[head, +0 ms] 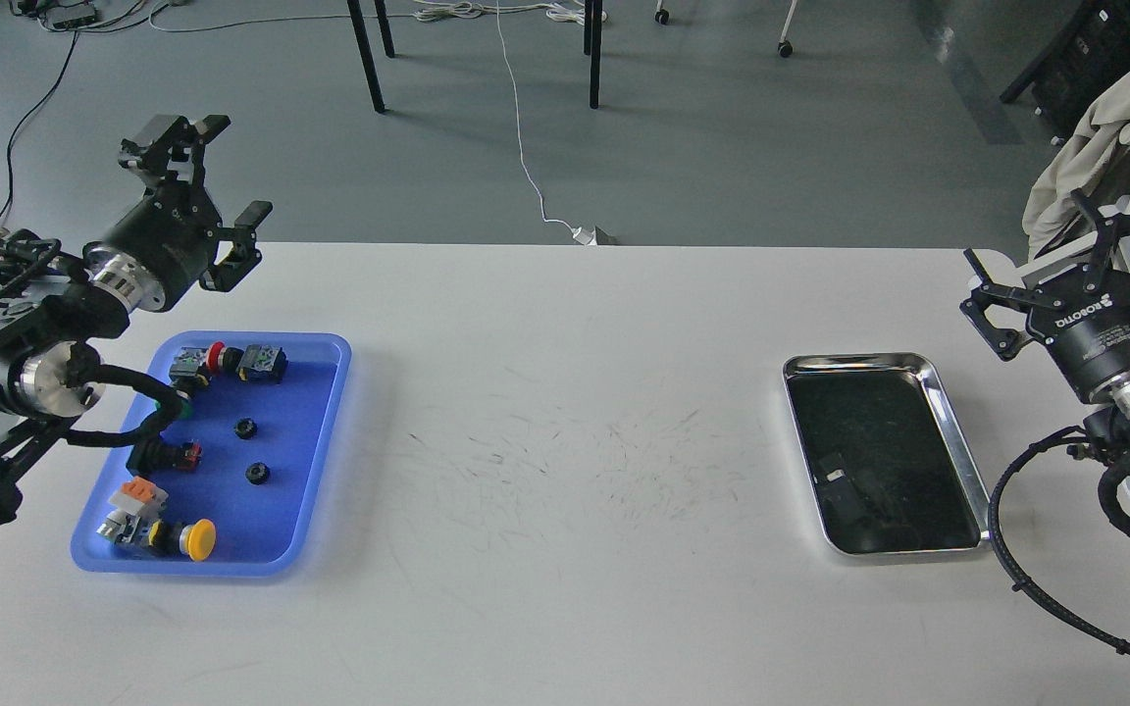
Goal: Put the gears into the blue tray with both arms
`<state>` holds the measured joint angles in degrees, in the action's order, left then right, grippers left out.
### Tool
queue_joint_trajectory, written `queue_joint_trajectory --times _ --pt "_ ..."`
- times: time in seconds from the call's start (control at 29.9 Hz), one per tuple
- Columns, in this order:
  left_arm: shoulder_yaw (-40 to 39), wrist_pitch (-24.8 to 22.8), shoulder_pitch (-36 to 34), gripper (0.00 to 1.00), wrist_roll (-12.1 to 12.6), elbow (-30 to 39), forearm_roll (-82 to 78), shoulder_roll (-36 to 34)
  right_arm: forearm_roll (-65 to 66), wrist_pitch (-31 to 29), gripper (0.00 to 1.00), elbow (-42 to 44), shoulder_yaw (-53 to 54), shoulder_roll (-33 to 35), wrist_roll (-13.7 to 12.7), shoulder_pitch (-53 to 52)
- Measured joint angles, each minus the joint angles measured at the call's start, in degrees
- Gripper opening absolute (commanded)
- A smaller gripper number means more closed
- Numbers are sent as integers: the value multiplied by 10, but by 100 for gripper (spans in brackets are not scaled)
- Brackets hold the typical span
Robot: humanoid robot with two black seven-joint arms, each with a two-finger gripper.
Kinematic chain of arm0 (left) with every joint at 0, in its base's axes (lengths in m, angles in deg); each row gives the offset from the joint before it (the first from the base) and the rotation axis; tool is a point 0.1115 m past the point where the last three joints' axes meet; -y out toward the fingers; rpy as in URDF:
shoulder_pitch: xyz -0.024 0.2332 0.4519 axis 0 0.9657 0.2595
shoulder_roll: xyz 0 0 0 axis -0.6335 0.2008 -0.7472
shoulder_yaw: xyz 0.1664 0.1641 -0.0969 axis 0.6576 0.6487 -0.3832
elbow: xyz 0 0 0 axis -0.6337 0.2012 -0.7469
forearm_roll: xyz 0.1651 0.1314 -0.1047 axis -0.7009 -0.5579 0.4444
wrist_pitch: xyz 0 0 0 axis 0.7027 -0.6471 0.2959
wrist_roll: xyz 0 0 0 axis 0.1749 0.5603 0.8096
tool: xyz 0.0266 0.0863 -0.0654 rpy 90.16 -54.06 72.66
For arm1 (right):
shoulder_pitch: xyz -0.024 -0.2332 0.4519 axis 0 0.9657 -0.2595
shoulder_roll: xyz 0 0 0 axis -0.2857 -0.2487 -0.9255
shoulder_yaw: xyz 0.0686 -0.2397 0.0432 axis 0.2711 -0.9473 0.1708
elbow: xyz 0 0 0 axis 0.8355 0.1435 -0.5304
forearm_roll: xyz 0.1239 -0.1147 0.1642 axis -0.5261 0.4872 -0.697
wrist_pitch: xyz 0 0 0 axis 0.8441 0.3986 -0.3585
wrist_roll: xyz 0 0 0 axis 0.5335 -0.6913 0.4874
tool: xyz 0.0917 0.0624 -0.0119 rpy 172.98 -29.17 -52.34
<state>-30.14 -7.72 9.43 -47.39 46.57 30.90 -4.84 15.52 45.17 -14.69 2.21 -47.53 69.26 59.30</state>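
Note:
The blue tray (320,441) lies on the left part of the white table. Two small black gears lie in it, one (245,428) above the other (256,474), among several push-button switches. My left gripper (207,196) is raised beyond the tray's far end, open and empty, its fingers spread wide. At the table's right edge my right gripper (1065,260) hovers open and empty, just right of the silver tray.
A shiny silver metal tray (952,431) lies on the right, with nothing in it but reflections. Push-buttons with red (217,355), green and yellow (197,539) caps sit in the blue tray. A beige cloth (1104,147) hangs at the far right.

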Motion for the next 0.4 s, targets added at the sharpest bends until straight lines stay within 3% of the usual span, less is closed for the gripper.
queue_joint_trajectory --times 0.1,0.27,0.4 --pt "-18 -21 8 97 -7 -30 3 22 0 0 99 15 0 1 0 -2" --pt "-25 -30 9 97 -40 -50 2 36 2 0 99 24 -18 3 -6 -19" --pt "-29 -33 9 98 -46 -51 2 35 5 0 99 30 -42 4 -6 -42"
